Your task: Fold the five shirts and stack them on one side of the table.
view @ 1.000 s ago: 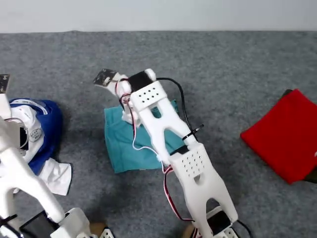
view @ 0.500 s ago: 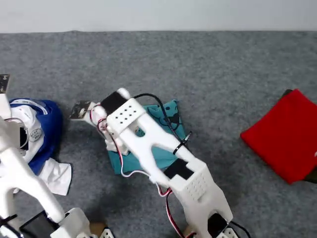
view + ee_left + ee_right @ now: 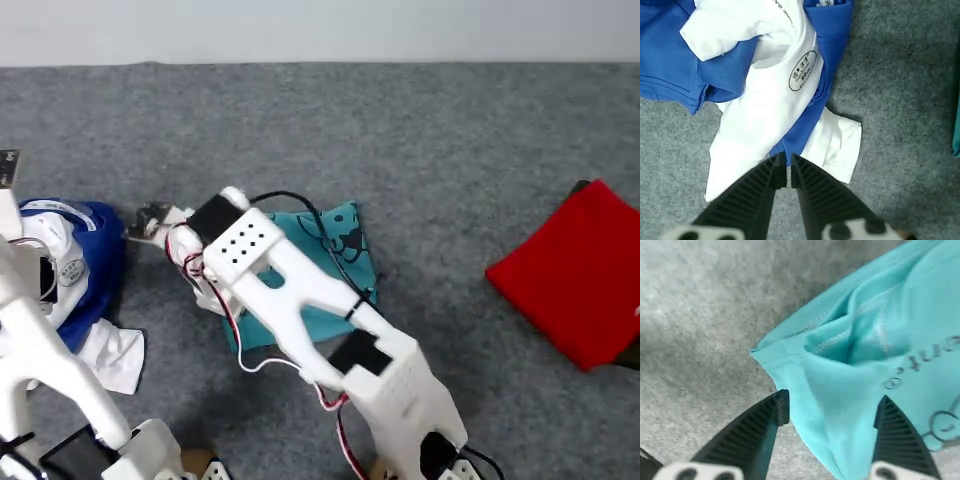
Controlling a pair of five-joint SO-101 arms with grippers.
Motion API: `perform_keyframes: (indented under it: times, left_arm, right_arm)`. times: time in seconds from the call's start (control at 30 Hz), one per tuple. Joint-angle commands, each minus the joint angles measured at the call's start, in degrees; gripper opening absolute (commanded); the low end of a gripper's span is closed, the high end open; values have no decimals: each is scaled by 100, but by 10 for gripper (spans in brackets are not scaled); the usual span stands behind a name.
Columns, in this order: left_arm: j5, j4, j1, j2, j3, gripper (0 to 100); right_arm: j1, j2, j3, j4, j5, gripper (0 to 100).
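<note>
Teal shirt (image 3: 875,340): its corner sits between the spread fingers of my right hand (image 3: 832,405), placed for a pinch, I judge. Left hand (image 3: 788,162), closed and empty, hangs over the unfolded blue-and-white pile (image 3: 765,115).

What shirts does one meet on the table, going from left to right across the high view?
First the heap of blue and white shirts, then the teal shirt near the middle, then the red shirt at the right edge.

Your right arm (image 3: 300,290) hides much of the teal shirt (image 3: 345,238) behind the right gripper (image 3: 148,218). The red shirt (image 3: 575,270), well apart from it, runs off the edge.
</note>
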Motion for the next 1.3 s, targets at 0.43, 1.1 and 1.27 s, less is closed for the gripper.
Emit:
perform_keyframes:
  times: [0.43,1.1,1.27]
  left_arm:
    - [18,-193,26,-158,-13,36]
    - [18,-193,35,-167,-13,36]
    - [18,-193,35,-167,-13,36]
  right_arm:
    - [1244,488,-53,-804,607,20]
    - [215,-154,35,163,554,9]
    - [963,-101,44,-207,642,9]
